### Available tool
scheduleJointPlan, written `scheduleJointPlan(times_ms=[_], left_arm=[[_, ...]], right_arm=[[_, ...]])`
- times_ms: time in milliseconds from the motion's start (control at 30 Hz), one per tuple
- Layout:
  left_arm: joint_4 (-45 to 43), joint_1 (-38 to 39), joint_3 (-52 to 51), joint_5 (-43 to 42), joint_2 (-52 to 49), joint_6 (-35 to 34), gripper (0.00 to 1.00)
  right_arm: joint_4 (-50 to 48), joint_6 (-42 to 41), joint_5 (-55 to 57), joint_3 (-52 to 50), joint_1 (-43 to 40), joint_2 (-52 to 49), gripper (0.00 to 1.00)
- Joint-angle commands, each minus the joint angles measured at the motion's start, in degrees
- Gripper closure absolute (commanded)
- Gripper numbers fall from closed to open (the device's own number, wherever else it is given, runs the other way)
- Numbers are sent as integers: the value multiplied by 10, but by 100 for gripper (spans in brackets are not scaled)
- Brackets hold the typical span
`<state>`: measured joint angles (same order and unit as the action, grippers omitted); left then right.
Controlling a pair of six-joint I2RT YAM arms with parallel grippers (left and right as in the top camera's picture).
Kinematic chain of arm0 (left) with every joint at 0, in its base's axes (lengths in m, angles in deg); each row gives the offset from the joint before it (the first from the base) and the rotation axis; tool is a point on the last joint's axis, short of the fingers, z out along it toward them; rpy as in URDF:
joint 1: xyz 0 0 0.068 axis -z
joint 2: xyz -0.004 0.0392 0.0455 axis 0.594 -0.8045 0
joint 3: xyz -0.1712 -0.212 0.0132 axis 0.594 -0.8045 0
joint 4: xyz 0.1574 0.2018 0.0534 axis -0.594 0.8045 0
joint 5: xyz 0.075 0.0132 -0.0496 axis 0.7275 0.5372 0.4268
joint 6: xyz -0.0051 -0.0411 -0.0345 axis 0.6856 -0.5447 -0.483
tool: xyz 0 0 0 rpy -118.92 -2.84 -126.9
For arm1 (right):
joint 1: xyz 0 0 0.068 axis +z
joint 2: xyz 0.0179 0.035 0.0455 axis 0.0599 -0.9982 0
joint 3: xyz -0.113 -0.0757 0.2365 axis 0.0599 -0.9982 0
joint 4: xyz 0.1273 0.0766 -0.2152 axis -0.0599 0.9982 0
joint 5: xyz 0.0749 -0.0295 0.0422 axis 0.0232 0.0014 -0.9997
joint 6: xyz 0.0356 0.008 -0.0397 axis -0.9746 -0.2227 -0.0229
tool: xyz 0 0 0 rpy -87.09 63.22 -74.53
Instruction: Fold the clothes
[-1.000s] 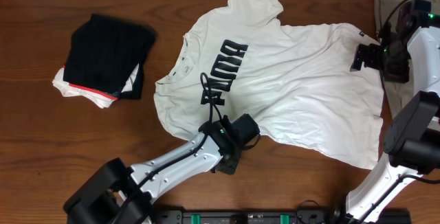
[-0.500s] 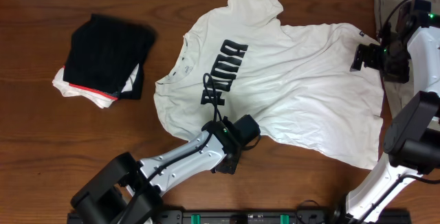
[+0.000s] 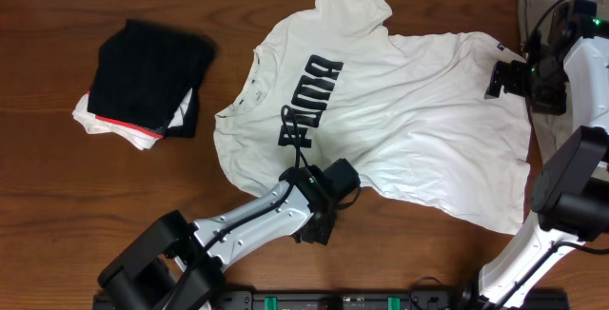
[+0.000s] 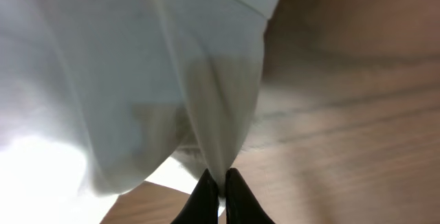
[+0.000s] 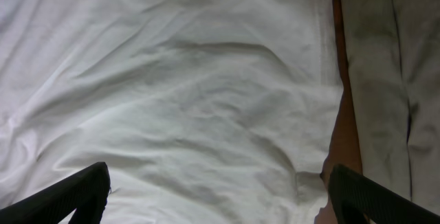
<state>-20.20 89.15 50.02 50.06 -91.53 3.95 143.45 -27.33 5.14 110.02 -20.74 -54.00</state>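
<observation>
1. Overhead: the white T-shirt [image 3: 409, 129] lies spread flat across the middle of the table [image 3: 95, 205], collar toward the black folded garment [image 3: 152, 77] and hem toward your right arm. The shirt itself has not shifted over the last second. What has changed is the left claw [image 3: 328, 196]: it was part-spread at the shirt's near edge, and its arm has now settled a little lower there. The right claw [image 3: 504, 77] has not moved. It hangs over the hem's far corner, just beside the small black hem tag [image 3: 499, 46] and the olive-grey cloth [image 3: 529, 10].

2. Left wrist: the left claw [image 4: 216, 183] is now pressed together, and a ridge of white T-shirt [image 4: 137, 80] cloth runs straight down into the tips. You are pinching the fabric, not bare wood. The rest of the shirt fans away above and to the left of the tips, with the table [image 4: 344, 114] showing on the right. Your hold looks made, but I judge it too soon to begin lifting this edge to start the fold.

3. Right wrist: the right claw [image 5: 218, 183] stands spread wide and grips nothing. The T-shirt [image 5: 172, 80] fills the space under and ahead of it. The olive-grey cloth [image 5: 385, 80] lies off to the right, beyond a thin strip of table [image 5: 337, 148]. This side has yet to close on the hem.
</observation>
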Motion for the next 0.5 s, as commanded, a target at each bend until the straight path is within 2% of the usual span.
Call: scheduleJointPlan(times_ms=[0, 467], left_arm=[[2, 2, -6, -70, -5, 1, 94], [16, 2, -6, -218, -5, -10, 93]], right_arm=[[1, 0, -3, 10, 1, 16, 1], [1, 0, -2, 10, 1, 16, 1]])
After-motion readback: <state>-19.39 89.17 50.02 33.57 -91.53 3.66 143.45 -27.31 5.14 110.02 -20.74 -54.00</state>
